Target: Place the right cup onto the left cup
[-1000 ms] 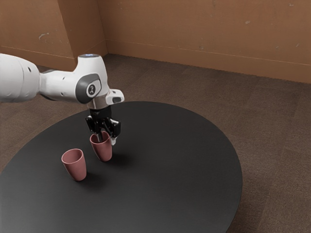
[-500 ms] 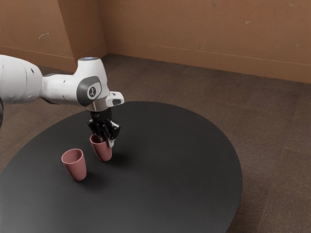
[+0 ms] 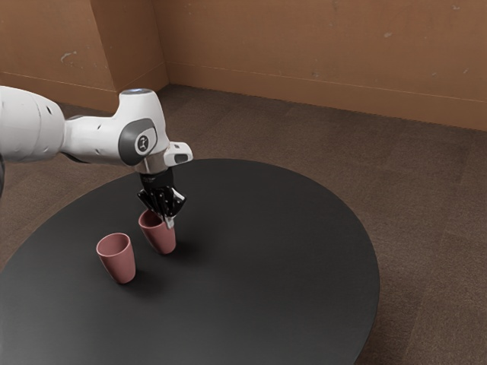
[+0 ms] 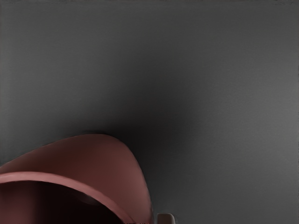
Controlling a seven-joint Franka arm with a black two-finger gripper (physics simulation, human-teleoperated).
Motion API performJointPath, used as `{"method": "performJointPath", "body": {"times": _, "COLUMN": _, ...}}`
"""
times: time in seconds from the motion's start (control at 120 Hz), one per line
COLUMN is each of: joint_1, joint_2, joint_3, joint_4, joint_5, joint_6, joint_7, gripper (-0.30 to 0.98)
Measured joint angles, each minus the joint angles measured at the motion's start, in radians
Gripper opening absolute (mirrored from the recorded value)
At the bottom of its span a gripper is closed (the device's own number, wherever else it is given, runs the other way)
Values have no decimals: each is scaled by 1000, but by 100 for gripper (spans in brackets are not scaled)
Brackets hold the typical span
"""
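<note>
Black above paler tips, two fingers are clamped on the wall of one cup, one inside its mouth, one outside. That pink cup is low at the tabletop, the one nearer the exterior view's right. Near it, apart, stands a second cup, pink too, mouth up: two cups in all, unstacked. One white arm reaches in over the single round, dark tabletop.
</note>
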Motion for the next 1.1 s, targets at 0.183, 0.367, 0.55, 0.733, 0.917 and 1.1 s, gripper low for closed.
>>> {"method": "performJointPath", "body": {"times": 0.183, "joint_1": -4, "joint_2": -28, "joint_3": -1, "joint_4": -3, "joint_5": 10, "joint_6": -3, "joint_7": -3, "gripper": -10}}
{"method": "performJointPath", "body": {"times": 0.367, "joint_1": -9, "joint_2": -96, "joint_3": -1, "joint_4": -19, "joint_5": 22, "joint_6": -25, "joint_7": -7, "gripper": -10}}
{"method": "performJointPath", "body": {"times": 0.55, "joint_1": -18, "joint_2": -176, "joint_3": -3, "joint_4": -39, "joint_5": 56, "joint_6": -63, "joint_7": -18, "gripper": -10}}
{"method": "performJointPath", "body": {"times": 0.733, "joint_1": -19, "joint_2": -248, "joint_3": -3, "joint_4": -77, "joint_5": 89, "joint_6": -97, "joint_7": -37, "gripper": -10}}
{"method": "performJointPath", "body": {"times": 0.917, "joint_1": -17, "joint_2": -319, "joint_3": -3, "joint_4": -130, "joint_5": 119, "joint_6": -124, "joint_7": -60, "gripper": -10}}
{"method": "performJointPath", "body": {"times": 1.1, "joint_1": -16, "joint_2": -372, "joint_3": -2, "joint_4": -161, "joint_5": 144, "joint_6": -153, "joint_7": -85, "gripper": -10}}
